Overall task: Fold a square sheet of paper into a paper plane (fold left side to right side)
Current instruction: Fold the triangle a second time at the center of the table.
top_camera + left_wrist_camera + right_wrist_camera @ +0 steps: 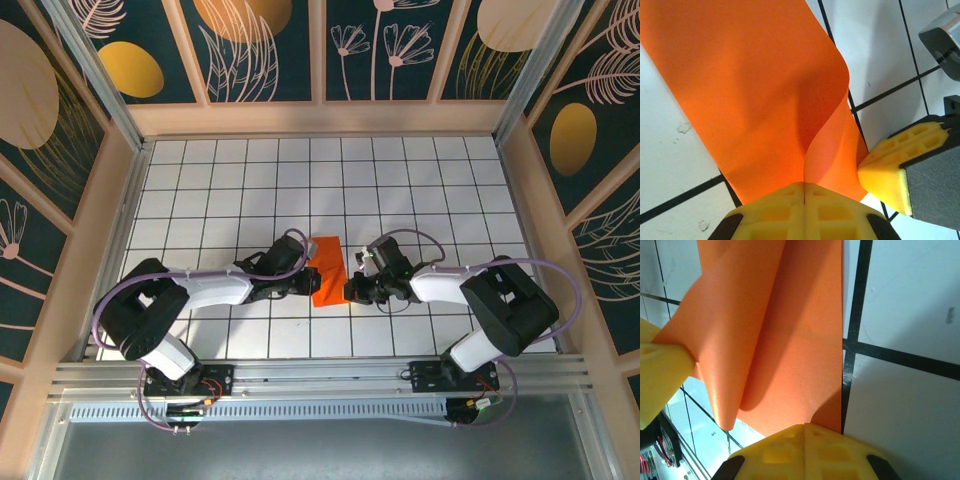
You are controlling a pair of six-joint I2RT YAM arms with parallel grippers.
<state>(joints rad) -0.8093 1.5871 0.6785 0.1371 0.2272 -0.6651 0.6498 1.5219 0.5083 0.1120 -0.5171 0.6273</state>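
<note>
Both arms reach inward from their bases with elbows bent outward, forearms low and wrists turned toward each other. The left gripper (311,286) has its yellow pads pressed flat together, pinching a raised fold of the square sheet of paper (328,268). The right gripper (350,292) faces it, near by, its pads likewise closed.

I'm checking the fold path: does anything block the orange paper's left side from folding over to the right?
Nothing loose lies in the way. The left gripper pinches a raised flap of the paper; only the right gripper, shut at the paper's right edge, sits near where that flap should land.
</note>
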